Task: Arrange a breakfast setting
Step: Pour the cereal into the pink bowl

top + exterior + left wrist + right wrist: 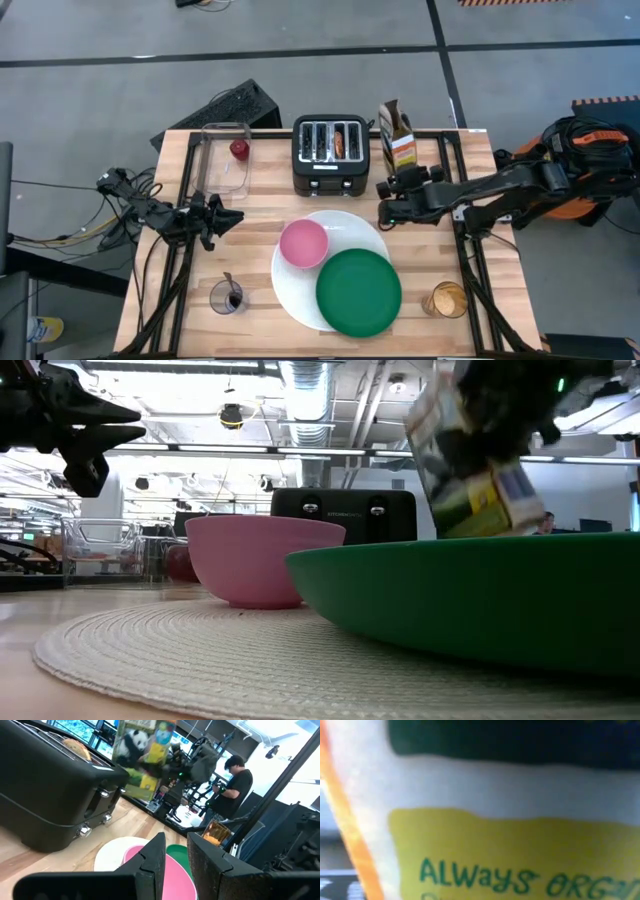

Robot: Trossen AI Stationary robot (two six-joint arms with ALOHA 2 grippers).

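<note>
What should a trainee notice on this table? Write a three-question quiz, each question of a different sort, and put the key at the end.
1. True or false: the pink bowl sits inside the clear container.
2. What does the right gripper hold?
A. the cereal box
B. a metal spoon
C. a green plate
3. Fill in: the bagel stands in a slot of the black ____.

Key
1. False: it sits on the white placemat.
2. A
3. toaster
</note>
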